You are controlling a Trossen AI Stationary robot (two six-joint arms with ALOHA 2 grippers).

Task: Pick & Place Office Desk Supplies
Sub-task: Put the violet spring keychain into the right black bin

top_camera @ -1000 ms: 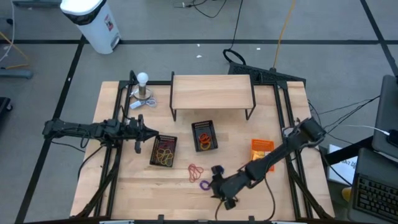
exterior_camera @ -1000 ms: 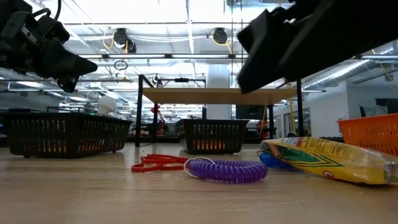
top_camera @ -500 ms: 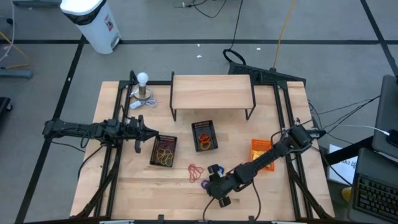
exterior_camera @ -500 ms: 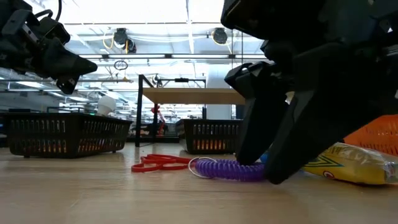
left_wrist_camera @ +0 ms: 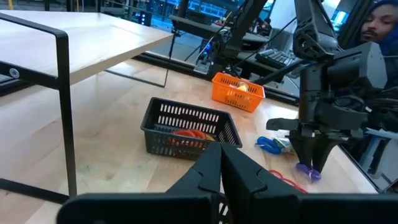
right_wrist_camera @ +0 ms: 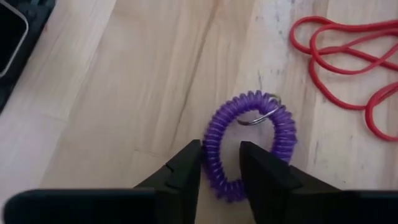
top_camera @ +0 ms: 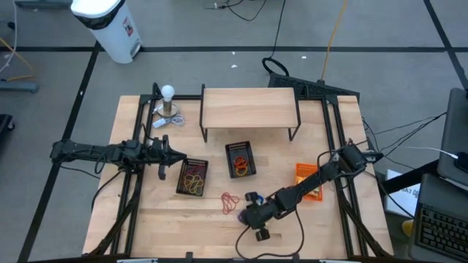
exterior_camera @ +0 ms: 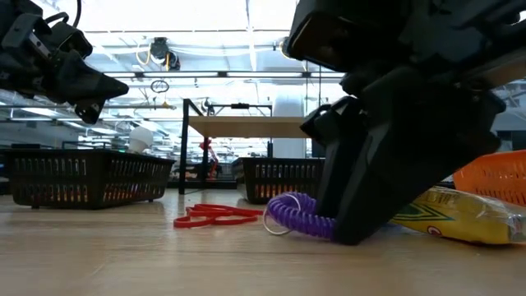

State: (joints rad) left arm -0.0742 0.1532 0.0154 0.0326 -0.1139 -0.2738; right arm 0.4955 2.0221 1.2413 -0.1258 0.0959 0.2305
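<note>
Right end effector (right_wrist_camera: 219, 163) pinching purple coil band (right_wrist_camera: 249, 144), red rubber bands nearby, left end effector (left_wrist_camera: 221, 163) closed

A purple coiled wrist band (right_wrist_camera: 249, 146), closed into a ring and fitted with a small metal split ring, is found lying on the wooden table (top_camera: 146, 219), one side raised slightly in the low view. A section of its coil is straddled by the right gripper (right_wrist_camera: 221, 163). Red rubber bands (right_wrist_camera: 348, 62) are tangled loosely just beside the purple coil. A yellow packet (exterior_camera: 460, 215) with green marks is laid flat near the coil. Further bands are seen inside the two black baskets (top_camera: 193, 177).
</note>
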